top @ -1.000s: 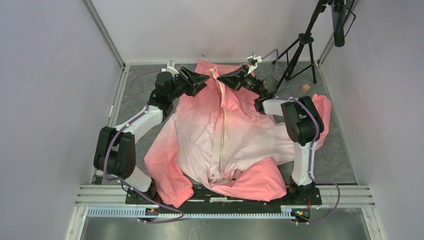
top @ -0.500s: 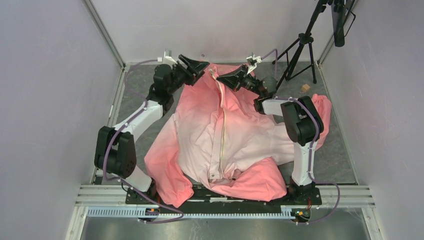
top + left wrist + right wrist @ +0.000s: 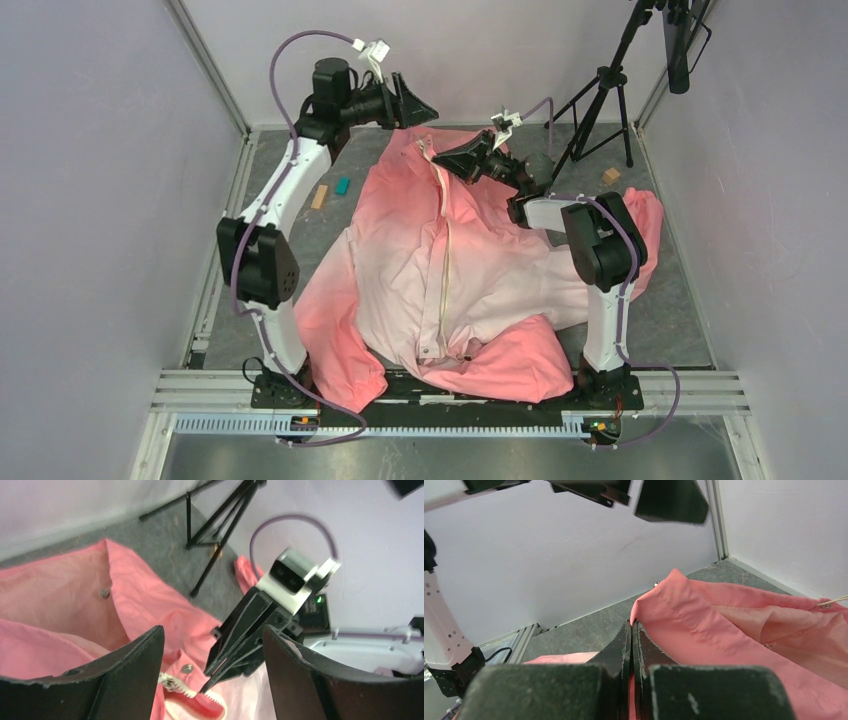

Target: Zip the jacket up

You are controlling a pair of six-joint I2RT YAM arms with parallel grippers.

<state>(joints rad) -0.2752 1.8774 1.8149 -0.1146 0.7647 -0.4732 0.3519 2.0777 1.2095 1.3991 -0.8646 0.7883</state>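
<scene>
The jacket (image 3: pixel 440 270) lies spread on the counter (image 3: pixel 680 310) between the two arms. Its long axis runs from near to far. The collar points toward the back wall and the hem toward the arm bases. The cream zipper strip (image 3: pixel 443 280) follows that axis down the middle, leaning slightly left at the hem. One sleeve folds down to the near left edge, and another salmon fold lies across the hem.

The right gripper (image 3: pixel 445 160) holds the collar up well above the counter, at the top end of the zipper strip. Its fingers (image 3: pixel 624 645) are pressed together with pink cloth pinched at their tips. The left gripper (image 3: pixel 425 108) hangs in the air above the collar, close to the back wall. Its fingers (image 3: pixel 135 665) are spread wide and hold nothing.

A second ago the left gripper was at the jacket's raised collar, opposite the right one. It has since lifted clear and swung up and back, with the arm now standing much more upright. That move has uncovered a tan block (image 3: pixel 319 196) and a teal block (image 3: pixel 342 186) on the counter left of the jacket. The right arm and the jacket have hardly moved.
</scene>
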